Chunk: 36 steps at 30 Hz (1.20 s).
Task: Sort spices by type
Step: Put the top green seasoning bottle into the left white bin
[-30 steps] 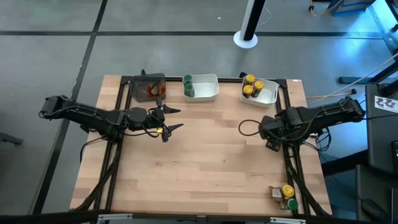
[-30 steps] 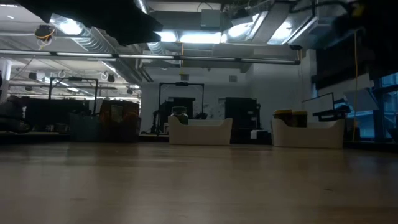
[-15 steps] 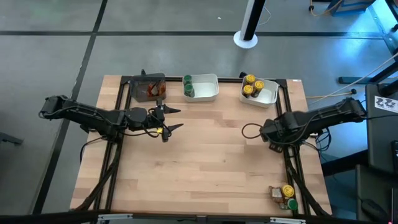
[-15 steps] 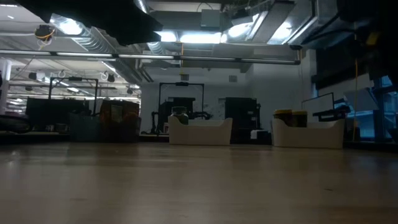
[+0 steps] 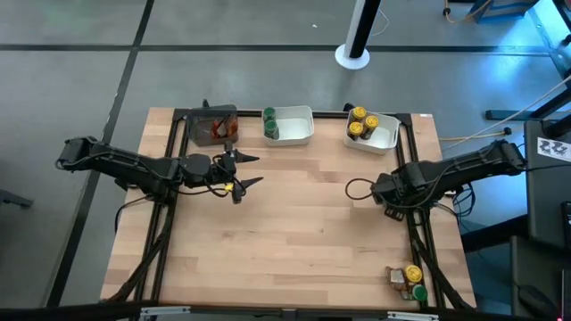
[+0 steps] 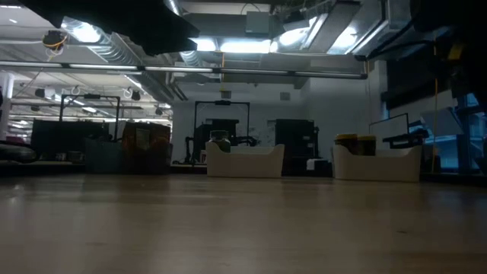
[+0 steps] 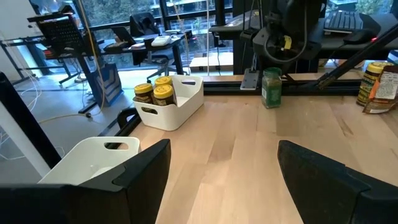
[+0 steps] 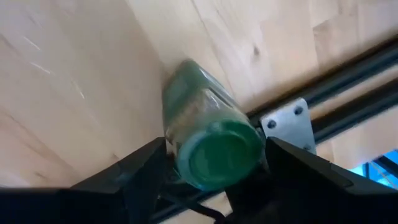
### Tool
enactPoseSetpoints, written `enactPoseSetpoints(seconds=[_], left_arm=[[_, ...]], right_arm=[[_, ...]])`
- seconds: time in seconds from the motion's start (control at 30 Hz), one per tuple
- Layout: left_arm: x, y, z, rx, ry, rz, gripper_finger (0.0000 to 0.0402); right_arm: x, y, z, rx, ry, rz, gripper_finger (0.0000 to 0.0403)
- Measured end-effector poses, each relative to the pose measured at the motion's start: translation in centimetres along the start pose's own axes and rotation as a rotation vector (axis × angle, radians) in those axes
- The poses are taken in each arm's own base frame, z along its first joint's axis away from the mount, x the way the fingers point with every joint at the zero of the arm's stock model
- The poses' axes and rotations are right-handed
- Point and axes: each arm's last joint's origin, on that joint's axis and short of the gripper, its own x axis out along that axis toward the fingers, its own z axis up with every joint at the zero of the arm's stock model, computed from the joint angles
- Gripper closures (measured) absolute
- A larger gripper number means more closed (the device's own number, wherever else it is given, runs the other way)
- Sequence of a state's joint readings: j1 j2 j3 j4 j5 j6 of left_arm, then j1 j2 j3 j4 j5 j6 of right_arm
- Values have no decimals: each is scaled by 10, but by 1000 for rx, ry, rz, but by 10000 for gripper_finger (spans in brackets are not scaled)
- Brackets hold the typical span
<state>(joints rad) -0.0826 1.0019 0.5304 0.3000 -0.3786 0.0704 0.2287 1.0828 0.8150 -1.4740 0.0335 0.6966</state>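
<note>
- While the left gripper [image 5: 243, 169] waited spread and empty over the table [image 5: 294, 232], the right gripper [image 8: 211, 180] came down open over a green-lidded jar [image 8: 208, 143] by the table's right edge.
- The jar appeared not yet lifted, though the view was poor.
- Next likely called for gripping it and carrying it to the middle white tray [image 5: 294, 127].

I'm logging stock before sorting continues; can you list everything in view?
Yellow-lidded jars: three, right white tray.
Green-lidded jars: two, middle white tray.
Reddish-brown jars: count unclear, dark tray.
Corner jars: three, yellow-lidded, green-lidded, brownish, table's near right corner.
Green-lidded jar: one, under the open right gripper.
Table: one, wood.
Left gripper: open, empty, near the dark tray.
Right gripper: table's right edge.
</note>
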Motion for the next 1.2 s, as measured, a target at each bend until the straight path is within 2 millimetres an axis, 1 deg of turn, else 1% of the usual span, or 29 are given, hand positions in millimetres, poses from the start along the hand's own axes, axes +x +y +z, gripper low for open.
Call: enactPoseSetpoints(seconds=[0.2,0.4,0.53,0.63,0.8,1.2], left_arm=[[0,0,0,0,0,0,121],[0,0,0,-1,-4,0,121],[0,0,0,-1,-4,0,121],[0,0,0,0,-3,1,121],[0,0,0,1,-3,0,121],[0,0,0,4,-3,0,121]], right_arm=[[2,5,6,-16,-19,21,127],[8,11,12,-29,42,-8,127],[9,14,15,-28,31,5,128],[9,14,15,-28,36,5,141],[9,13,14,-25,47,6,190],[9,14,15,-20,36,9,188]])
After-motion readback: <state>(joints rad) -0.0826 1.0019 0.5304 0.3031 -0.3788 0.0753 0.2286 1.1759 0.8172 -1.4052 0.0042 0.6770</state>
